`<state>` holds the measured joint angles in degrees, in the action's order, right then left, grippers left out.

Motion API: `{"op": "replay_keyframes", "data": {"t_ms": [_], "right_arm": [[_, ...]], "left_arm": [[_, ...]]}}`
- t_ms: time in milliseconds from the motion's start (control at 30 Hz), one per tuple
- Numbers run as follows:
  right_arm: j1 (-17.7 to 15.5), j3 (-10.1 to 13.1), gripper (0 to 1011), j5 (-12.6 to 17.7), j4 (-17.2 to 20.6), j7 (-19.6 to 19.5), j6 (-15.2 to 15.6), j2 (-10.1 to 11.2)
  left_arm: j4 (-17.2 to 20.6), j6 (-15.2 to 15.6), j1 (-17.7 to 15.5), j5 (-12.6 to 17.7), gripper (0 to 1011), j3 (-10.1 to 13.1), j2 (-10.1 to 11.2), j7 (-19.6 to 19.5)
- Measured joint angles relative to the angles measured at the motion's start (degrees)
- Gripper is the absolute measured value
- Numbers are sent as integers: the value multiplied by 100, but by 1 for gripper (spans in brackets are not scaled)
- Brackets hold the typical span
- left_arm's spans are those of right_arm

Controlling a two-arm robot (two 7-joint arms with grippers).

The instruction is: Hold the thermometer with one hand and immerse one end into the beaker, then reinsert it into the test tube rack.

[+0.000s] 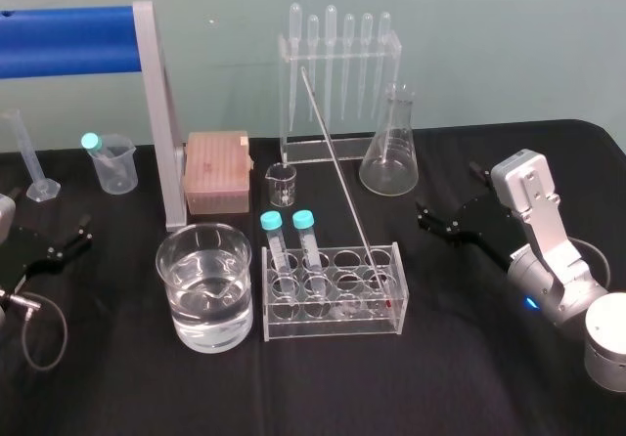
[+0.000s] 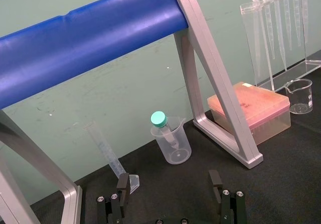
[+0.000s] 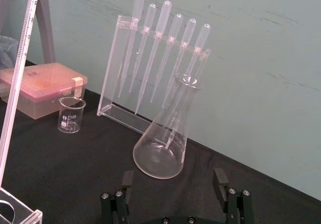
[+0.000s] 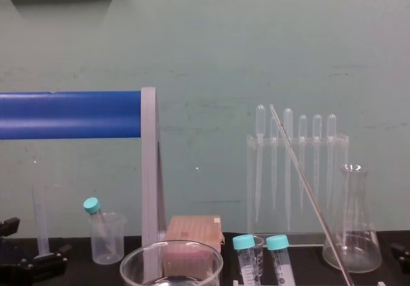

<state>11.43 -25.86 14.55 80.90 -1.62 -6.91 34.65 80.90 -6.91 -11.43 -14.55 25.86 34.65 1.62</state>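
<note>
The thermometer (image 1: 342, 177) stands in the clear test tube rack (image 1: 333, 327), its reddish tip low in the right end and its stem leaning back to the left. It also crosses the right wrist view as the thermometer (image 3: 20, 63) and the chest view as the thermometer (image 4: 307, 186). The large beaker (image 1: 172, 260), part full of water, stands just left of the rack. My right gripper (image 1: 448, 194) rests open on the black cloth to the right of the rack, its fingers (image 3: 219, 178) apart and touching nothing. Far left, my left gripper (image 2: 169, 184) lies open and idle.
Two blue-capped tubes (image 1: 305, 240) stand in the rack's left end. Behind it are a small beaker (image 1: 282, 184), a conical flask (image 1: 389, 152), a pipette stand (image 1: 337, 74) and a pink box (image 1: 217, 170). A blue-barred frame (image 1: 156, 113) rises at back left.
</note>
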Motion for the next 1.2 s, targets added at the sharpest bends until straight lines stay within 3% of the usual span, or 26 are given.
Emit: {"op": "replay_keyframes", "data": {"t_ms": [533, 700, 900, 1200], "right_arm": [[-14, 73, 1003, 23, 27, 15, 1, -18], [-70, 320, 1003, 318, 204, 176, -64, -78], [-7, 637, 1003, 905, 628, 681, -221, -202], [435, 679, 1003, 1689, 899, 1693, -32, -511]], "left_arm": [[0, 0, 0, 0, 1008, 0, 0, 0], [0, 0, 0, 0, 1008, 0, 0, 0], [0, 0, 0, 0, 1008, 0, 0, 0], [0, 0, 0, 0, 1008, 0, 0, 0]]}}
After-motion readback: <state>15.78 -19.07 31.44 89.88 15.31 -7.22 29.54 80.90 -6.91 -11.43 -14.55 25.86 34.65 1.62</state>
